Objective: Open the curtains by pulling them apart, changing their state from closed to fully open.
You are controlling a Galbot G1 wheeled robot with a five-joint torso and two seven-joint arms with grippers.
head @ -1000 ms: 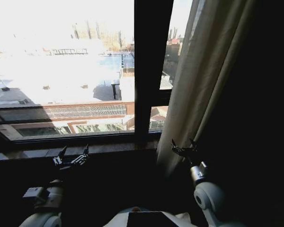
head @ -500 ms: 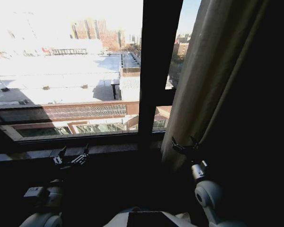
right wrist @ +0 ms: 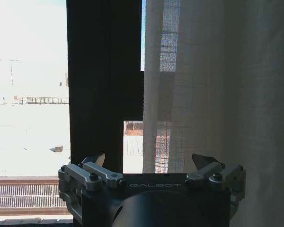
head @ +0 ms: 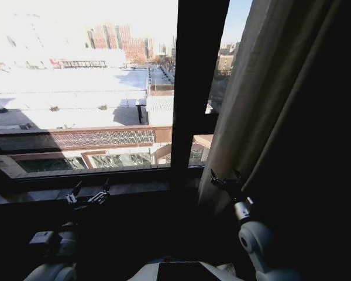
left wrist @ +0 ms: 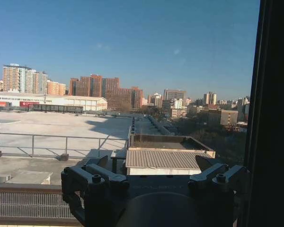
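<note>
The sheer white curtain (head: 254,99) hangs gathered in folds at the right of the window, its edge just right of the dark window post (head: 199,88). My right gripper (head: 224,179) is open, held up beside the curtain's lower edge; nothing lies between its fingers. In the right wrist view the woven curtain (right wrist: 208,85) hangs straight ahead of the open right gripper (right wrist: 149,161). My left gripper (head: 88,196) is open at the window sill on the left, facing bare glass. The left wrist view has the open left gripper (left wrist: 151,165) in front of the city outside.
A stone window sill (head: 134,186) runs across below the glass. The wall under it is dark. Deep shadow lies right of the curtain (head: 333,175). The window post (left wrist: 274,113) stands close to the right gripper's side.
In the head picture the window post and curtain have shifted to the right, so the camera has moved. Both grippers keep their places and stay open; the right one remains by the curtain's edge.
</note>
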